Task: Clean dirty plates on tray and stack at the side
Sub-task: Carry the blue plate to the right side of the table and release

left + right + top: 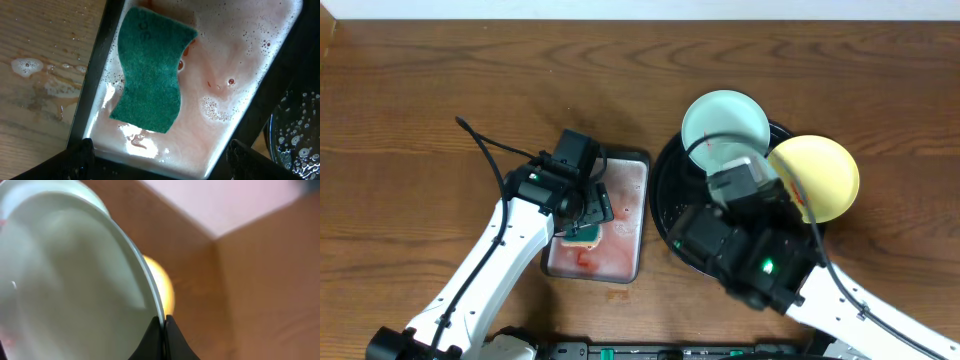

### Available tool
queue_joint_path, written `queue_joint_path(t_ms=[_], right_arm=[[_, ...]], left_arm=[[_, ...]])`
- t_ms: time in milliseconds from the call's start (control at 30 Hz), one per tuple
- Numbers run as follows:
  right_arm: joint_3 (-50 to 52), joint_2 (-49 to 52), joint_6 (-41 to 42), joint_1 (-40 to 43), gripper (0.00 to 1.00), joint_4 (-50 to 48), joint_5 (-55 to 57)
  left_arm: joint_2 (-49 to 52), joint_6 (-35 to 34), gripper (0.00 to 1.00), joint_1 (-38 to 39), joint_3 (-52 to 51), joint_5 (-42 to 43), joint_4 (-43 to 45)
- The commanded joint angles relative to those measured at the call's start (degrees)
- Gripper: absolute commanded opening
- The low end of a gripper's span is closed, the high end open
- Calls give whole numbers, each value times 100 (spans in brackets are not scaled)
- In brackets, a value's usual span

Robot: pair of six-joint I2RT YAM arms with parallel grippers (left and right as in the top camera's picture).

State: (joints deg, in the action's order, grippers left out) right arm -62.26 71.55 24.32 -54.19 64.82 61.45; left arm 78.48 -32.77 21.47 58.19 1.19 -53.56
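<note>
Left gripper (582,222) hangs over the silver pan (628,200) in the overhead view, just above the teal sponge (584,236) lying in pinkish water. To its right, the right gripper (745,168) is over the black tray (665,215), holding a mint plate (720,120) tilted above the tray's far side. This plate shows a small red smear near its left rim. The yellow plate (820,170) rests on the tray's right rim, with a red mark a little left of its centre. A third plate, also mint, rests on the tray's far rim. No plate lies on the bare tabletop (420,100).

From the left wrist, the left gripper (160,167) has its fingers spread wide, one tip at each lower corner, holding nothing. The sponge (150,75) lies flat in soapy, reddish water inside the pan (97,80). A wet edge of the tray (295,135) shows at the right.

From the right wrist, the right gripper (163,324) has its fingers pressed together on the rim of the mint plate (75,280), with the yellow plate (161,287) behind.

Judging by this, the task is early. The tinted water suggests some scrubbing has been done. All three visible plates bear red marks, and nothing is stacked.
</note>
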Motion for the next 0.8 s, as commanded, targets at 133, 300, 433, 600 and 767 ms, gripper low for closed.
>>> queue_joint_path(t_ms=[133,300,433,600,767], right_arm=[[-111,-129,439,2297,1,-367,-3121],[-111,-278,-643,4426,1,-973,-5685],[-111,-247,-791,6275,1,-1351,-7202],[-109,201,-363,9147,1,-1974,-8371],[-109,872,343,10249,1,-2275,-7945]], left_arm=[[-57,17,85,-24,-7,-22,-11],[-57,17,85,-24,-7,-22,-11],[-57,17,85,-24,-7,-24,-11],[-57,17,85,-24,-7,-22,-11],[-57,17,85,-24,-7,-22,-11]])
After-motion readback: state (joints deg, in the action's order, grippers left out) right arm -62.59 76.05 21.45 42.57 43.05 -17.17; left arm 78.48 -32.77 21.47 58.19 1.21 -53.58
